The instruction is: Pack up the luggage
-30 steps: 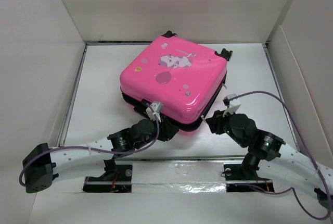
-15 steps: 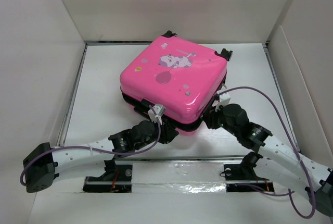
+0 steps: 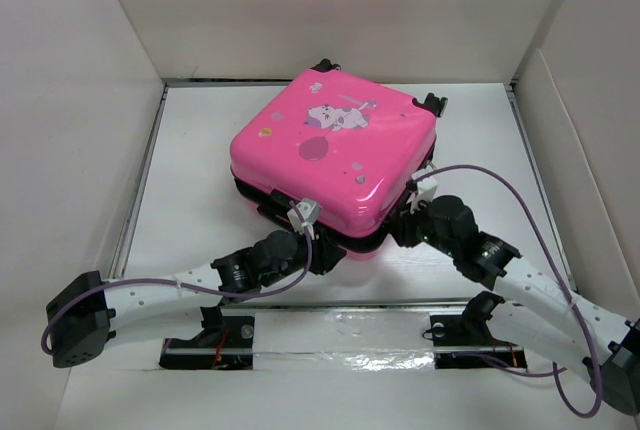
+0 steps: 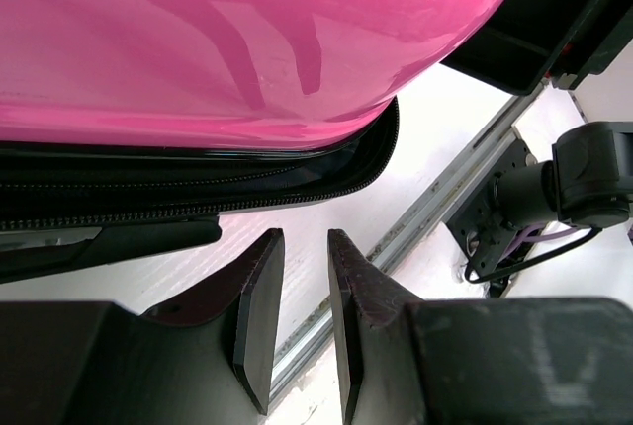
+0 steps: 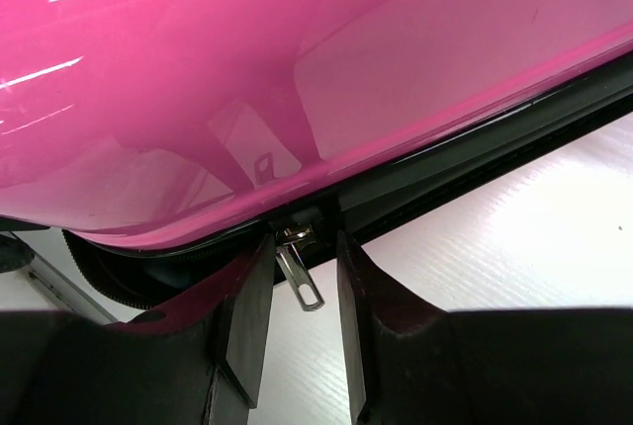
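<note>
Both parted, the left gripper sits empty and the right gripper straddles the zipper pull of the luggage lying flat on the table — likely the only purchase on that slick, rigid shell.

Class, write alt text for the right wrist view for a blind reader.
A small silver zipper pull hangs from the black seam of a glossy hot-pink hard-shell suitcase, inside the open right gripper, over a white table.
</note>
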`<state>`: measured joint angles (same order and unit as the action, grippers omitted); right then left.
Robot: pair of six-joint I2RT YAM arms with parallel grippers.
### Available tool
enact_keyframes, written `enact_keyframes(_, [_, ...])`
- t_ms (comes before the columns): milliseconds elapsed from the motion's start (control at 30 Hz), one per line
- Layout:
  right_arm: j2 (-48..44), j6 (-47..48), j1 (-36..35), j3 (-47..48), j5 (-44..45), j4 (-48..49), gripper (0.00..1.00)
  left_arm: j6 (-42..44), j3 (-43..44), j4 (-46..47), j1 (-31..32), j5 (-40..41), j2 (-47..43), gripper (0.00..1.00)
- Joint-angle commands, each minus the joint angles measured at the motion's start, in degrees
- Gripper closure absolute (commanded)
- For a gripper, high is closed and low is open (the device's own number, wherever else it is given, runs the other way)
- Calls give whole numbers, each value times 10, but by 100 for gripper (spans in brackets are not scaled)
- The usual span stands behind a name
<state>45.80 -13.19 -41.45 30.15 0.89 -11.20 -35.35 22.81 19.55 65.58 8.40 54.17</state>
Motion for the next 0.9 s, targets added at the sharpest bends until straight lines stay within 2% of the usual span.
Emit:
enact_keyframes(0, [-2,2,4,15,-34,-25,63,15,-11,40,3,-7,4,78])
enact_keyframes(100, [-16,-7,4,12,-34,-28,62,16,-18,54,3,-14,4,78])
enact_keyframes(133, [-16,-10,4,11,-34,-31,58,16,-20,57,3,-15,4,78])
enact_keyframes(200, [-5,-8,24,11,-56,-28,56,18,-21,62,3,-15,8,78])
enact_keyframes(400, [44,-2,35,28,-84,-42,60,22,-26,79,3,-24,9,78])
enact_keyframes(600, [32,-11,40,12,-100,-30,80,28,-25,106,3,-38,28,78])
enact_keyframes(733, [24,-15,40,-7,-114,-15,98,31,-26,140,3,-51,49,78])
enact_keyframes(867, [14,-30,34,-14,-112,-18,100,35,-11,163,3,-52,92,78])
